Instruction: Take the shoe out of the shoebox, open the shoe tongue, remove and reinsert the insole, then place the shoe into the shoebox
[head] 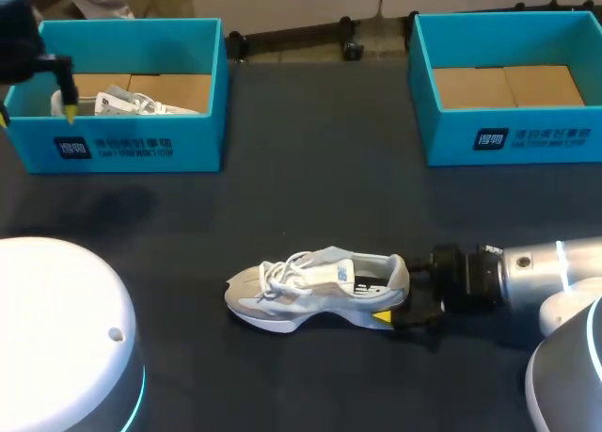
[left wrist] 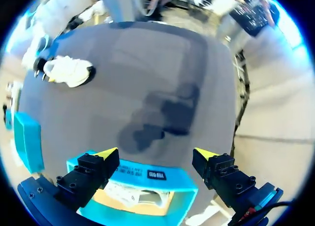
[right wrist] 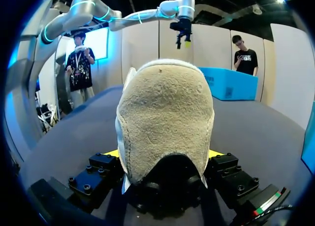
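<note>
— Mid-surface, on its sole, toe toward my left: shoe (head: 315, 291). Out of both boxes. Right arm (head: 527, 274) comes in low behind it. Right jaws straddle the heel (right wrist: 165, 113) and look pressed on it from both sides.
— Left side?
— Left jaws wide, holding nothing, hanging over the left box (head: 127, 145). Second shoe (head: 127, 103) lies in there. Right box (head: 508, 136) shows bare cardboard.
— How will it handle?
— Light, I'd guess. Heel cup is probably the stiffest part of the upper, so it's a fair anchor. Fuzzy suede-like face there, shouldn't slip. Forefoot looks soft and would crumple under a pinch.
— Tongue?
— Tongue (head: 340, 272) stands up behind the laces (head: 282, 274). Thin and floppy; take it at the top edge and pull toward the toe. Laces look loose and could snag a fingertip.
— Insole?
— Heel end visible from here. Expect thin foam that bends. Pinch its heel-end edge and peel up, don't yank. Reinserting likely needs the toe end fed first, heel pinned.
</note>
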You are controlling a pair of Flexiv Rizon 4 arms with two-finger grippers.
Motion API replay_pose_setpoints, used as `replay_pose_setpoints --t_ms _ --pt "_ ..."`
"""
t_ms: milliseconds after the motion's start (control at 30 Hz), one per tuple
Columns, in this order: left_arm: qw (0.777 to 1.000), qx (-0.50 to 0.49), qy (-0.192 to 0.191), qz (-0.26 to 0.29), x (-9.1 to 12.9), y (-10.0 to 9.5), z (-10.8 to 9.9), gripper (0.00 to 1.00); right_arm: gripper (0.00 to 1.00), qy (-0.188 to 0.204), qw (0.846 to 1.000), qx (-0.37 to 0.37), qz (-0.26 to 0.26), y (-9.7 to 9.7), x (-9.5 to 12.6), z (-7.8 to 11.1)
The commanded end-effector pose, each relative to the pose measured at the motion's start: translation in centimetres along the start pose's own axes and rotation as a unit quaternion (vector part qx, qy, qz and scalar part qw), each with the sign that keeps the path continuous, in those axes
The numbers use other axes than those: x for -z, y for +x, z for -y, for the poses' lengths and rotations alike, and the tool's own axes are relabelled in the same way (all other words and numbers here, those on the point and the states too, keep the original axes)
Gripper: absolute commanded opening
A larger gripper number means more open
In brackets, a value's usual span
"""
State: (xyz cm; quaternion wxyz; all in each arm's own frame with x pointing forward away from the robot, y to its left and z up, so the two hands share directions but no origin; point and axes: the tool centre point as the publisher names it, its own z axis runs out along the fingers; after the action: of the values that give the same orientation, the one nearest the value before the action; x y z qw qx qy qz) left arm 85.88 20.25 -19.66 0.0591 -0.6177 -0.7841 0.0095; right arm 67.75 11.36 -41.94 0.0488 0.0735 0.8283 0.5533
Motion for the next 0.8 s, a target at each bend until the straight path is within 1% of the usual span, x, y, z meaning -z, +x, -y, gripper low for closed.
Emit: replay_pose_setpoints --t_ms 33,100,133,167,633,667,700,733,767,800 --pt "0.964 0.264 -0.004 0.03 -0.6 -1.8 1.9 1.0 0.0 0.001 1.0 0.0 0.0 0.0 -0.2 0.0" --pt "0.956 0.291 0.013 0.026 -0.9 -2.5 2.4 1.0 0.0 0.001 1.0 0.0 0.0 0.0 -0.2 0.0" --pt "0.948 0.315 -0.001 0.035 -0.9 -2.7 2.6 1.0 0.0 0.001 1.0 0.0 0.0 0.0 -0.2 0.0" --pt "0.938 0.34 -0.034 0.05 -1.0 -2.9 3.0 1.0 0.0 0.001 1.0 0.0 0.0 0.0 -0.2 0.0" --pt "0.938 0.34 -0.034 0.05 -1.0 -2.9 3.0 1.0 0.0 0.001 1.0 0.0 0.0 0.0 -0.2 0.0" --pt "0.932 0.358 -0.021 0.055 -0.9 -2.9 3.0 1.0 0.0 0.001 1.0 0.0 0.0 0.0 -0.2 0.0" --pt "0.928 0.369 -0.005 0.052 -0.8 -2.8 3.4 1.0 0.0 0.001 1.0 0.0 0.0 0.0 -0.2 0.0" --pt "0.923 0.38 0.003 0.056 -0.8 -2.7 3.8 1.0 0.0 0.001 1.0 0.0 0.0 0.0 -0.2 0.0" --pt "0.915 0.398 0.006 0.064 -0.8 -2.7 4.3 1.0 0.0 0.001 1.0 0.0 0.0 0.0 -0.2 0.0" --pt "0.899 0.433 0.018 0.071 -0.7 -3.1 4.9 1.0 0.0 0.001 1.0 0.0 0.0 0.0 -0.2 0.0"
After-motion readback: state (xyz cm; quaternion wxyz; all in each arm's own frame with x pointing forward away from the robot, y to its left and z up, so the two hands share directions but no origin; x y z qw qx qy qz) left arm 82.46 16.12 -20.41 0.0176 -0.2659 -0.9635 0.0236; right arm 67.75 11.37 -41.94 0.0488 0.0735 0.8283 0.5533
